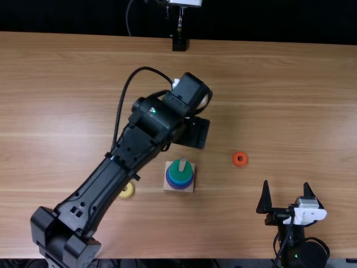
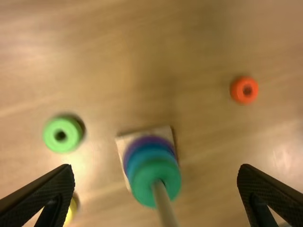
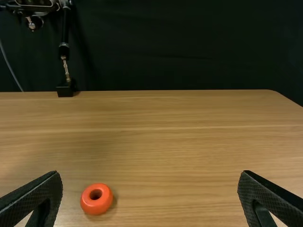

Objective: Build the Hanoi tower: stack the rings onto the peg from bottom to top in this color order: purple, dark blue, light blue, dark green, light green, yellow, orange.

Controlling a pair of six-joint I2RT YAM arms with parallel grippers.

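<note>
My left gripper (image 1: 194, 132) hangs above the table near the peg; in the left wrist view the left gripper (image 2: 156, 172) is open and holds nothing. On the peg (image 2: 164, 205), purple (image 2: 150, 141), dark blue, light blue and dark green (image 2: 150, 190) rings are stacked upward, green uppermost. Loose on the table lie a light green ring (image 2: 62, 135), a yellow ring (image 1: 127, 190), partly behind the left arm, and an orange ring (image 1: 240, 159) right of the stack. At the near right, my right gripper (image 1: 286, 183) stands open; in the right wrist view it is the empty right gripper (image 3: 150, 175).
The peg's square wooden base (image 1: 186, 190) sits mid-table, close beside the left arm's forearm. A black stand (image 1: 179, 43) is at the table's far edge. The left arm with its looping cable stretches from the near left over the middle of the table (image 1: 284, 100).
</note>
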